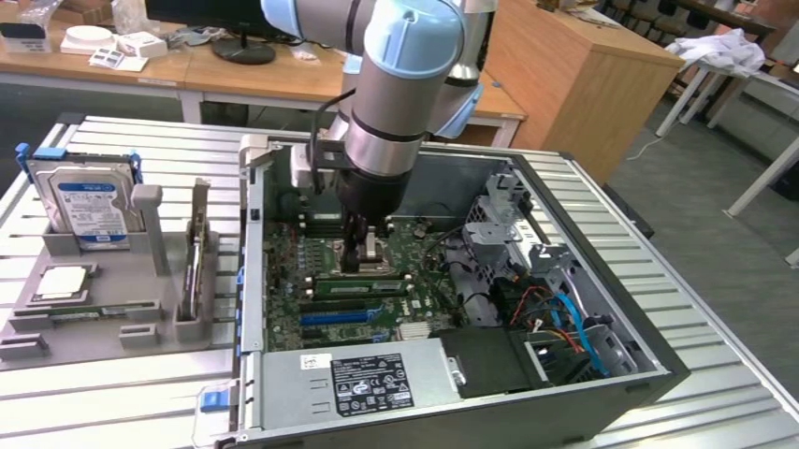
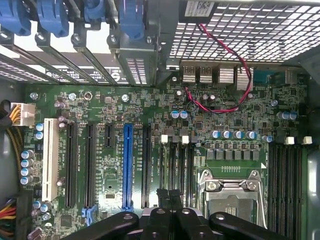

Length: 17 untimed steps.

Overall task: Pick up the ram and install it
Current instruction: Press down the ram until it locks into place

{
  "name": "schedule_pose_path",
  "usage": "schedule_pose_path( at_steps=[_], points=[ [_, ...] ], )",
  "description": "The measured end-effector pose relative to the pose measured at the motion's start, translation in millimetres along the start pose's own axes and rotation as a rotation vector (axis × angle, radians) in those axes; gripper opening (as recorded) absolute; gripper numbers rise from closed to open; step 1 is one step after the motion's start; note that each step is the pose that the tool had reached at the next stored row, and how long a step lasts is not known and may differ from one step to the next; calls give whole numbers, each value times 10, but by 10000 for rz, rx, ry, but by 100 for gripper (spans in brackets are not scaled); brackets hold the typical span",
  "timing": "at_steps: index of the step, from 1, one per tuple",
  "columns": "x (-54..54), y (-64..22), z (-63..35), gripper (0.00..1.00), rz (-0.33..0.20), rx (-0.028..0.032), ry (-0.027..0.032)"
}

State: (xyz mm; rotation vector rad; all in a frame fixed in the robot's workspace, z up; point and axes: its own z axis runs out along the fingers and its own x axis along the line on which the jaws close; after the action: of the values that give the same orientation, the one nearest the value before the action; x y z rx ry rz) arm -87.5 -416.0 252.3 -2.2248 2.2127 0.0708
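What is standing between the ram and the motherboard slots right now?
The case's side wall: the ram stands in its holder outside it, on the exterior view's left. The case is open on top. The shut end effector hangs over the slots.

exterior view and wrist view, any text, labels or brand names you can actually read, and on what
No text can be read as words.
Hard drive's blue label: print too small.
Power supply sticker: symbols and lines, too blurred.
White tag beside it: unreadable.
Motherboard white lettering along the slots: too small.
Sticker on the case edge: blurred.
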Motion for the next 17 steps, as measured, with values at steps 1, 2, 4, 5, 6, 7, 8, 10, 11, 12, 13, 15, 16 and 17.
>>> schedule_pose_path(
  at_steps=[1,2,4,5,6,7,8,10,11,12,13,15,16,17],
  points=[
    [1,0,7,11,1,0,0],
    [2,0,13,11,1,-1,3],
    [4,0,31,11,0,-1,3],
    [4,0,40,11,0,-2,3],
    [5,0,49,11,-1,-2,3],
    [5,0,58,11,-1,-2,3],
    [6,0,65,11,-2,-1,3],
    [6,0,77,11,0,-1,3],
    [6,1,83,11,0,-2,3],
    [7,1,89,11,0,-1,3],
    [7,1,96,11,0,-1,3],
    [7,2,106,11,0,-1,3],
    [7,2,110,11,-1,-2,3],
    [7,3,113,11,0,-1,3]
  ],
)
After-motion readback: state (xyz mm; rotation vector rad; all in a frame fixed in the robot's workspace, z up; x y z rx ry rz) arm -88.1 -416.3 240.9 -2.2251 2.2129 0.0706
